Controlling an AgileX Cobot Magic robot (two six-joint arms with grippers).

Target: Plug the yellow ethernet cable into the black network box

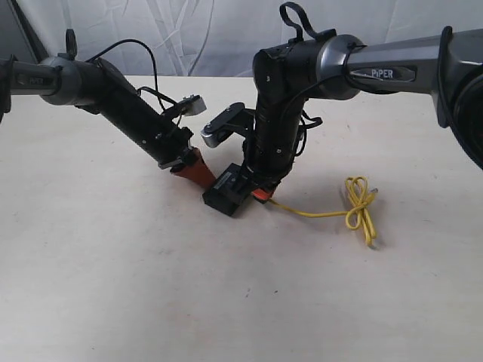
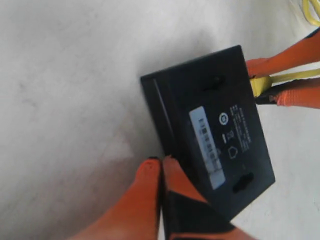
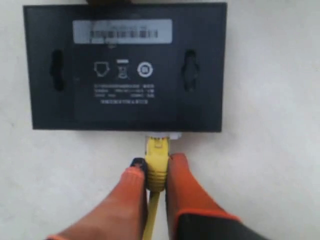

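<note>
Where the right claw pinches, its two orange fingers are clenched on the boot of the yellow ethernet cable. The clear plug tip touches the near side edge of the black network box; whether it is fully seated, cannot tell. Both wrist views give the box's face: flat matte black, a white label with a barcode, small printed marks, and two slots, one on each side of them. The left wrist view adds the opposite side: the left claw is clenched empty, fingertips together, their tips against the box's edge. Only the exterior view shows the rest of the cable, thin and bright yellow, trailing away from the right claw across the bench to a loose knotted loop well apart from the box. The box lies flat near mid-bench, between the two claws. The right arm enters from the right, its elbow high and its forearm dropping steeply. The left arm slants down from the left, with the left claw at the box.
</note>
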